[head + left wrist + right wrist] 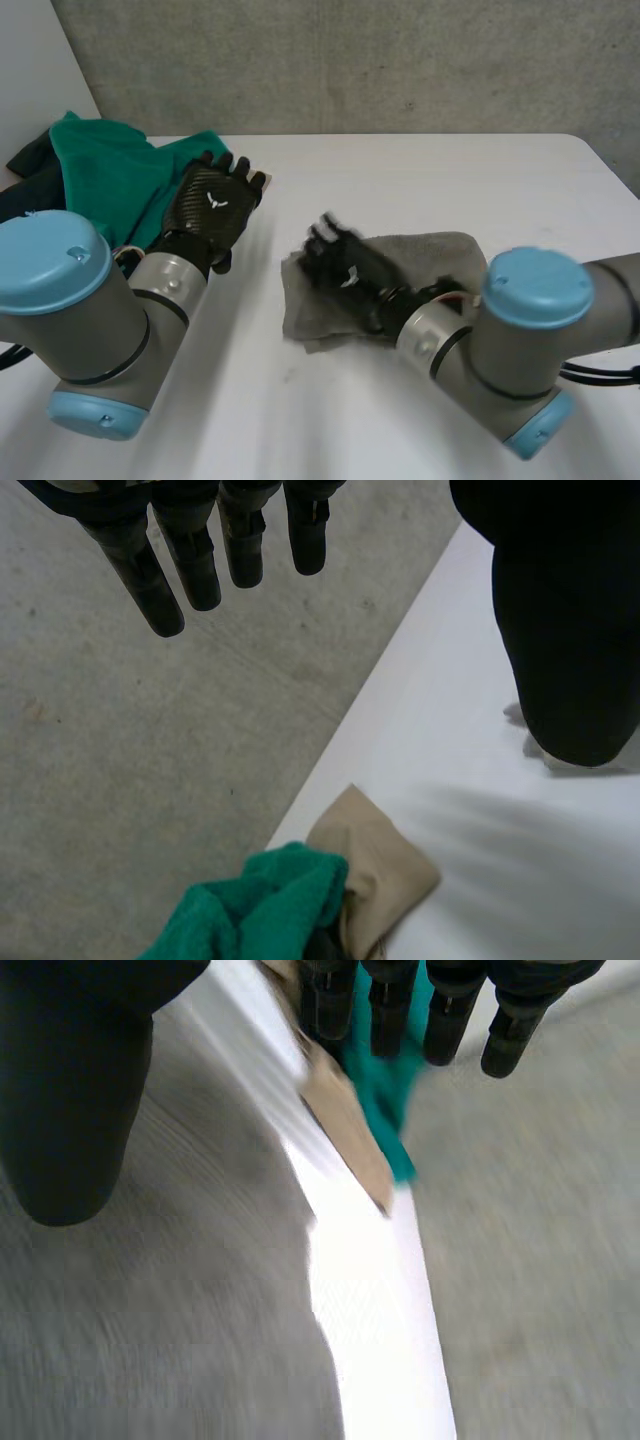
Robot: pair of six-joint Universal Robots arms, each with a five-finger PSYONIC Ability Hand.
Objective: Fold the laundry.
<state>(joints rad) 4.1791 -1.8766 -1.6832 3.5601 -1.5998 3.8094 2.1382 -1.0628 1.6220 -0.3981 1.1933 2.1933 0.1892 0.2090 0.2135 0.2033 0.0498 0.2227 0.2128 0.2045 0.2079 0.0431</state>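
One grey towel, right hand over it (blurred, fingers straight); left hand spread, empty; one green cloth, one tan cloth, one dark cloth, cut off.

1. Desk: white, plain matt top; straight far edge, rounded far right corner.
2. Wall: grey concrete, mottled, standing behind the desk's far edge.
3. Panel: pale, smooth surface at the wall's left end, its edge slanting down towards the desk's left side.
4. Wall surface: grey concrete, faintly speckled and marked, standing beyond the desk's edge.
5. Light: even and diffuse across desk and wall.
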